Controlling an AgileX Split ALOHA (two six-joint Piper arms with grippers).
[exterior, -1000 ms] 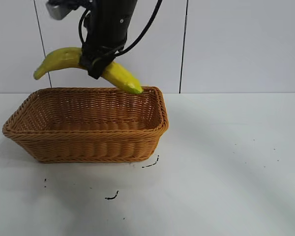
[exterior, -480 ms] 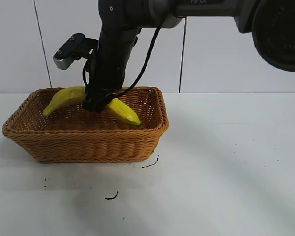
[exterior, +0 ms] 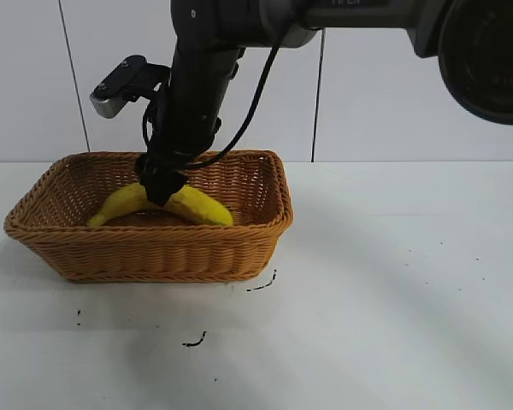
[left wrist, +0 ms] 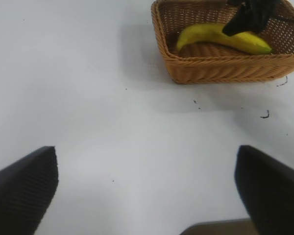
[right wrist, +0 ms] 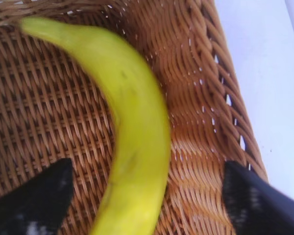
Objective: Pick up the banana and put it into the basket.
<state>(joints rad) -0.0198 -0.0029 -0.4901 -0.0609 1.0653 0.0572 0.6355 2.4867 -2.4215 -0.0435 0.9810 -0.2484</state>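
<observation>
A: Exterior view, going left to right: the basket (exterior: 154, 243) sat at the table's (exterior: 393, 282) left, the banana (exterior: 167, 205) lay inside it on the woven floor, and the right gripper (exterior: 161, 190) hung just over the fruit's middle. How were the fingers?

B: In the right wrist view they stood spread wide, one on either side of the banana (right wrist: 137, 142), with clear weave showing between each finger and the peel. Nothing was pinched.

A: And the left gripper (left wrist: 147, 196)?

B: Parked well apart from the basket (left wrist: 220, 68), its fingers also spread, holding nothing.

A: So the step in hand was the release, I'd judge. How to finish it well?

B: Lift straight up with the fingers kept wide, so neither tip drags the banana or catches the braided rim; then clear the basket wall before swinging away.

A: Any writing?

B: Pale lettering on the arm's upper link at the frame's top edge, cut off and not legible.
</observation>
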